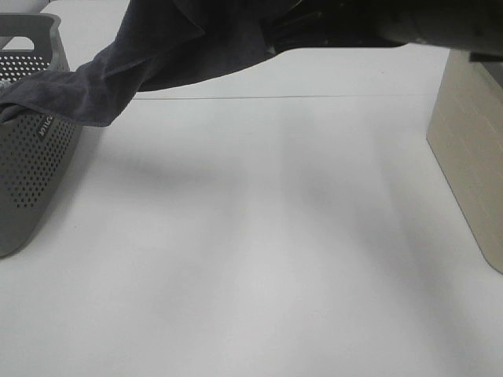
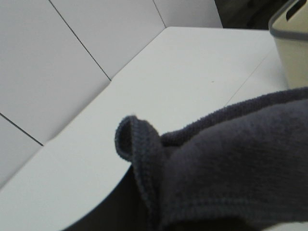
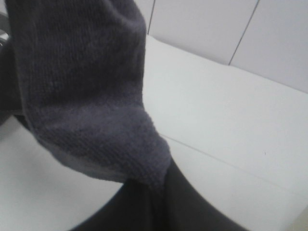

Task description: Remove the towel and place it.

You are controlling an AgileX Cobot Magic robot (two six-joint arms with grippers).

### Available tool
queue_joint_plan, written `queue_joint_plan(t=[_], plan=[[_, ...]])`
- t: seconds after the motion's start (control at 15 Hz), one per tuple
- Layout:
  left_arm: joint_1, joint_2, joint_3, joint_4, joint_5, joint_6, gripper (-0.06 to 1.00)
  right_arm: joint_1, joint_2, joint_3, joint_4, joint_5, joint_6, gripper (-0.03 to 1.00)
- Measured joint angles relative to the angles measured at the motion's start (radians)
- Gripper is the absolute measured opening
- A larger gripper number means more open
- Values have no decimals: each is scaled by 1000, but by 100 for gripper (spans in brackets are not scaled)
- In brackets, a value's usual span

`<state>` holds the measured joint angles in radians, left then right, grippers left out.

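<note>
Twice pinching the towel (image 1: 165,47) — once with the left gripper, once with the right gripper (image 3: 156,202), both clenched on charcoal terry. Hiding the left jaws completely under a thick fold of cloth in the left wrist view, showing only a rolled hem sticking up beside the fold. Gathering the fabric to a narrow point in the right wrist view, right at the dark gripper body clamping it. Holding the towel up at the far edge of the table (image 1: 259,259) in the exterior high view, well above the white surface, with the upper part running out of sight into the dark mass of the arms at the top. Trailing one end down and to the left, draping it over the rim of the grey perforated basket (image 1: 31,165) and touching it there — hanging clear of the tabletop in between. Leaving the beige box (image 1: 471,157) at the right edge well apart from the cloth. Casting a soft shadow on the table below the hanging span. Revealing, from these views, only part of the basket's inside and no towel lying in it.
</note>
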<state>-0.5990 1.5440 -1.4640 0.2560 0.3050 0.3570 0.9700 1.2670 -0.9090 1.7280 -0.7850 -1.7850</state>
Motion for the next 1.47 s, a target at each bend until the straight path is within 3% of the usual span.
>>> queue_joint_plan(t=[0.13,0.33,0.53,0.67,0.87,1.27,1.47], plan=[[0,0,0,15,6,154,2,0,-83,0,0,37,-52,1],[0,0,0,18,15,224,2,0,-132,0,1,40,-87,1],[-4,0,0,83,69,403,2,0,-140,-3,3,31,-256,1],[-4,0,0,86,35,381,2,0,-140,-44,3,-48,-384,1],[-4,0,0,96,-106,308,2,0,-140,-146,-14,-105,-531,1],[-4,0,0,165,-212,314,2,0,-141,-249,-55,-133,-599,1],[0,0,0,153,-267,243,2,0,-139,-249,-101,-140,-602,1]])
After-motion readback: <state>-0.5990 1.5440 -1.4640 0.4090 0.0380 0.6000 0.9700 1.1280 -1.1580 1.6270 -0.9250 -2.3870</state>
